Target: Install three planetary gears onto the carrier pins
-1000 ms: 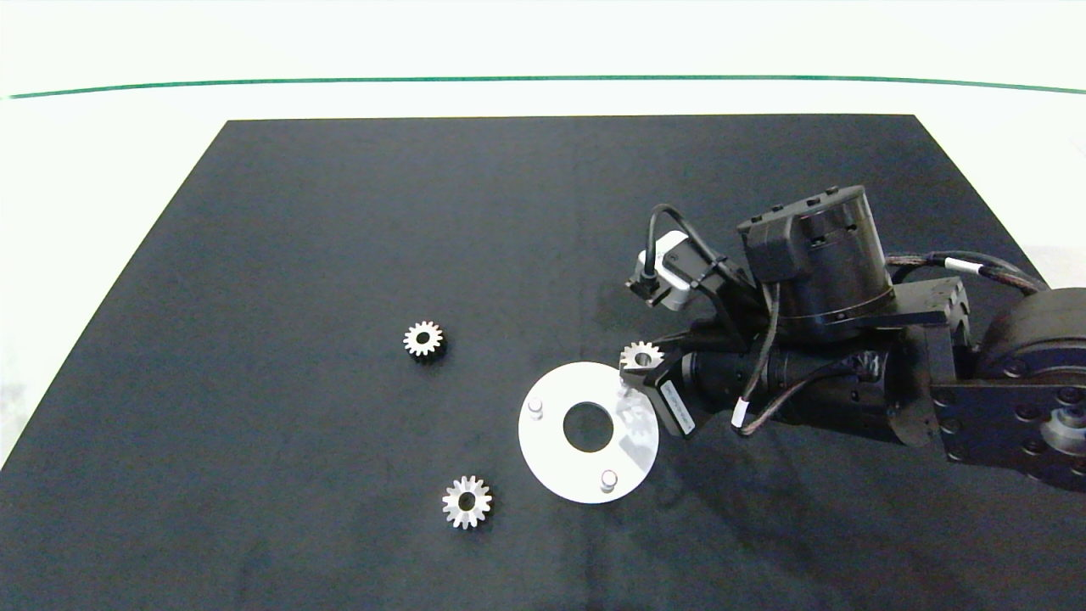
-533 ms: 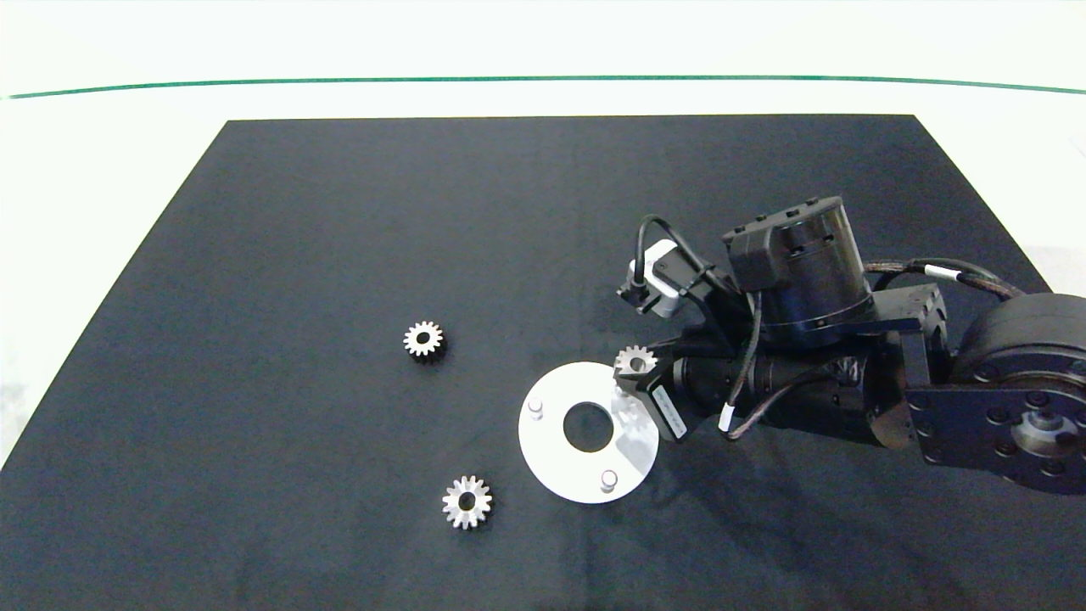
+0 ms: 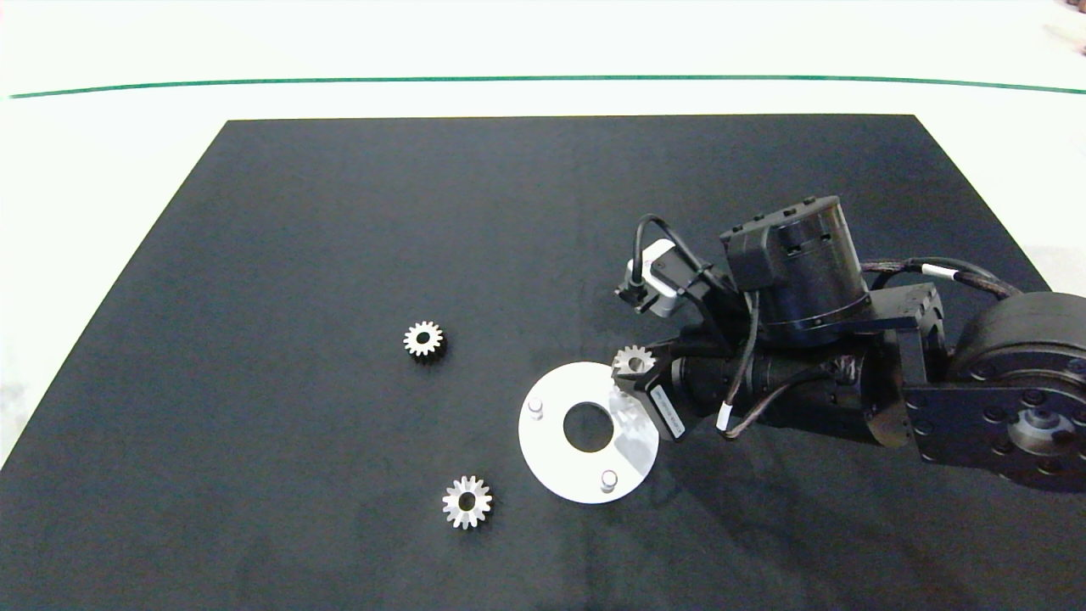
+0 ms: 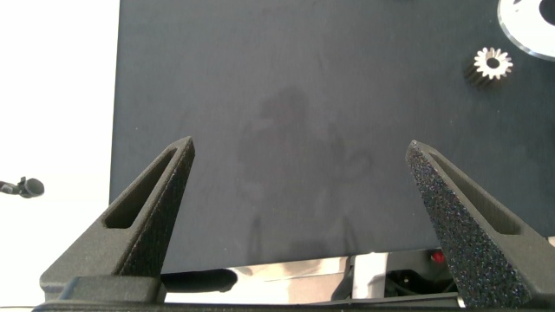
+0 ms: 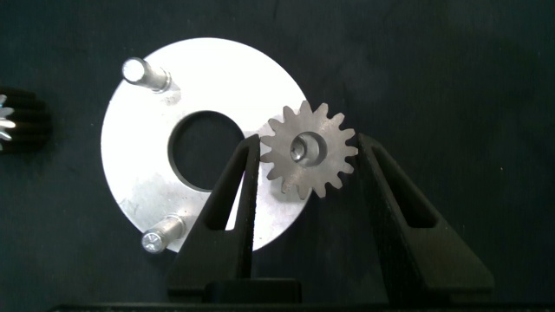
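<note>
Gear [image 5: 308, 161] clamped flat between the fingers of the right gripper [image 5: 310, 165], bore held directly over the third pin (hidden beneath) of the disc [image 5: 147, 143]; a straight descent is judged needed

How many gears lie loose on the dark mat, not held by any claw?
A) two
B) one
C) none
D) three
A: two gears lie on the mat beside the disc, while the third gear sits between the right claw's fingers over the disc's edge.
</note>
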